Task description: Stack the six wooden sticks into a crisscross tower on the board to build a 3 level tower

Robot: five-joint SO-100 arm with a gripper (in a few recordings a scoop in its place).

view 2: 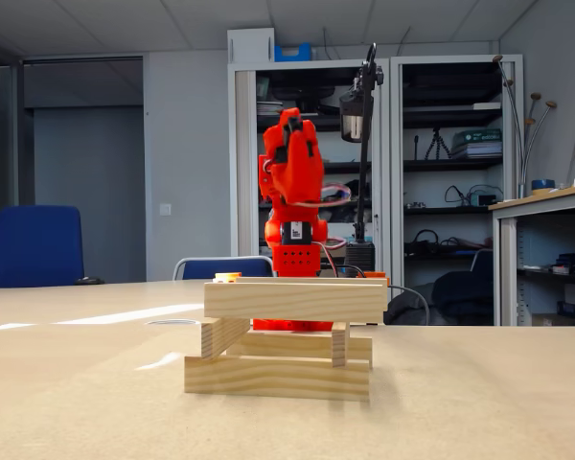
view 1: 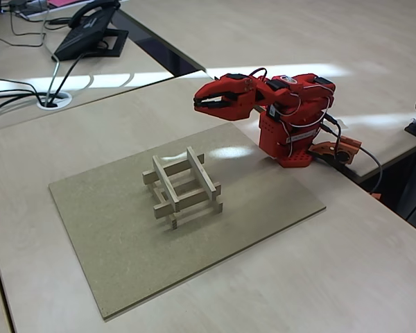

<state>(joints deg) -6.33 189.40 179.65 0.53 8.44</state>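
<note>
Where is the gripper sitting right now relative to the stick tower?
In a fixed view the gripper is folded back above the board's far edge, up and to the right of the tower, touching no stick.

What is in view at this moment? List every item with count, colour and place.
sticks: six, pale wood, crossed in pairs as a three-level tower on the board
board: one, brownish tan, flat on the desk
desk: pale wood-grain, under the board
phone: one, black, far left desk in a fixed view
cables: several, black, running into a desk grommet near the phone
chairs: two, blue, behind the desk in a fixed view
shelves: open cabinet at the back wall, holding assorted gear
arm: one, red, folded at the board's far edge
gripper: red, jaws closed, empty, clear of the tower
</note>
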